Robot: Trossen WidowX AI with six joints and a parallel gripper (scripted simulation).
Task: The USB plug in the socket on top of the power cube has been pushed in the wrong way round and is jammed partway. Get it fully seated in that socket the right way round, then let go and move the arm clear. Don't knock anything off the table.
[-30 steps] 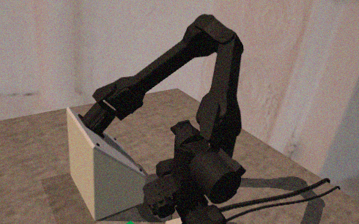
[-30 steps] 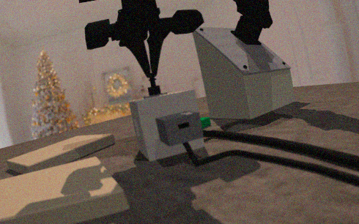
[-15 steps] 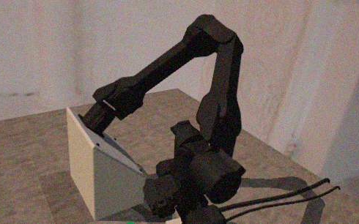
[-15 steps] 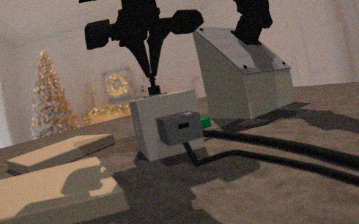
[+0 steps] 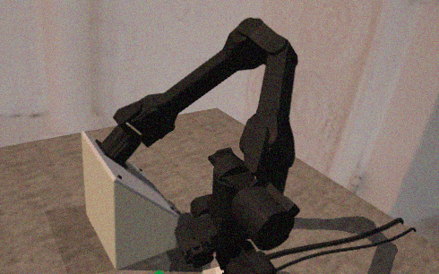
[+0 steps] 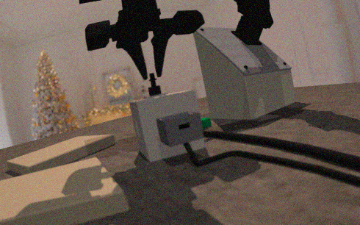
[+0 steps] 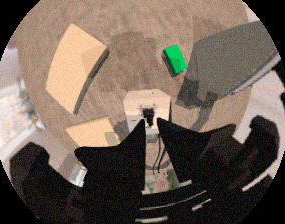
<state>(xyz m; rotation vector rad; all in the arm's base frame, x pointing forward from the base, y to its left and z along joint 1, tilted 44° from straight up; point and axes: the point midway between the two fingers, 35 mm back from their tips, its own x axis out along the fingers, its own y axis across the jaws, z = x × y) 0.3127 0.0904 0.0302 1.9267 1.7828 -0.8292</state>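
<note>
USB plug (image 6: 153, 87) stands upright in the socket on top of the power cube (image 6: 165, 123), its dark body poking above the cube's upper face. Our gripper (image 6: 150, 71) hangs right above it, and the fingers (image 6: 139, 60) are parted with daylight between them: they flank the top of the plug but, as far as we can judge, grip nothing. The wrist view shows the same thing, the two dark tips spread either side of the small plug (image 7: 150, 115) on the pale cube top.

We cannot tell from these views how deep the plug sits or which way round it faces, so we should not assume it is home. If it is seated, we judge the right move is to widen the fingers a little more and lift straight up, so neither tip drags the plug sideways or tilts the cube. If it is not, we close on the plug's body squarely, pull along the socket axis, turn it half round, and press down without side load.

Two black cables (image 6: 292, 154) trail across the worktop (image 6: 259, 198) beside the cube, and flat tan slabs (image 6: 59, 148) lie nearby; our retreat should go upward first.
</note>
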